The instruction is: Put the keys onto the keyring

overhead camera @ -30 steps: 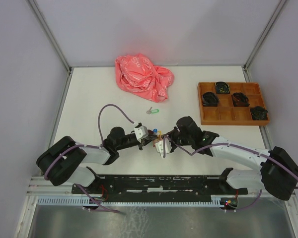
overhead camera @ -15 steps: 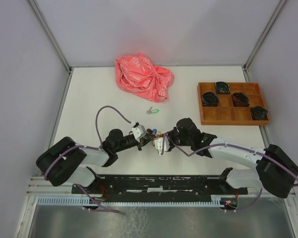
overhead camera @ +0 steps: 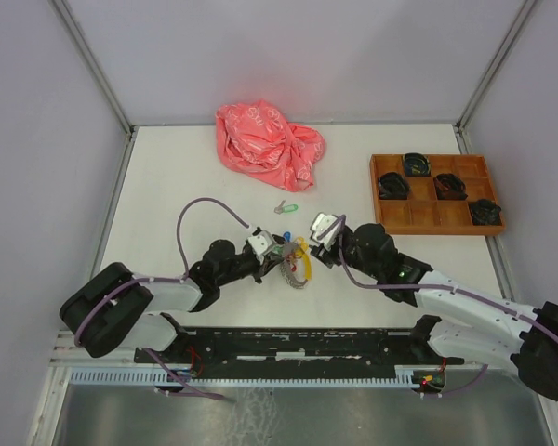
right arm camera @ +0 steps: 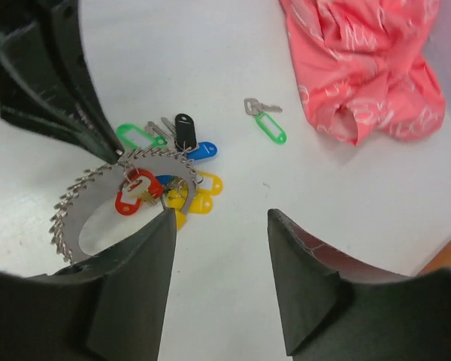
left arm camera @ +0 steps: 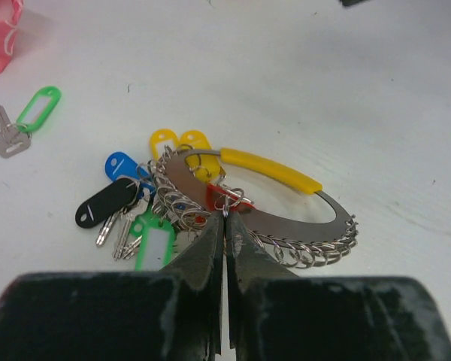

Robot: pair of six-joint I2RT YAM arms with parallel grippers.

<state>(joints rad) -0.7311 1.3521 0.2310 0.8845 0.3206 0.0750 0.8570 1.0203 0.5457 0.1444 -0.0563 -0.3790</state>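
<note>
The left claw (left arm camera: 225, 219) is pressed together and pinches the near rim of the keyring (left arm camera: 267, 167), which lies just ahead of its tips on the table (left arm camera: 346, 90). The key with the red tag (left arm camera: 218, 197) lies just past these tips, inside the curve of the keyring. A bunch of keys (left arm camera: 116, 203) touches the keyring ahead and to the left. The key with the green tag (right arm camera: 270, 128) lies alone far ahead-left, well apart. The right claw (right arm camera: 219, 218) is spread wide above white table, with the keyring just beside its left finger. The pink cloth (overhead camera: 268, 144) lies ahead-right of it, with open table between
</note>
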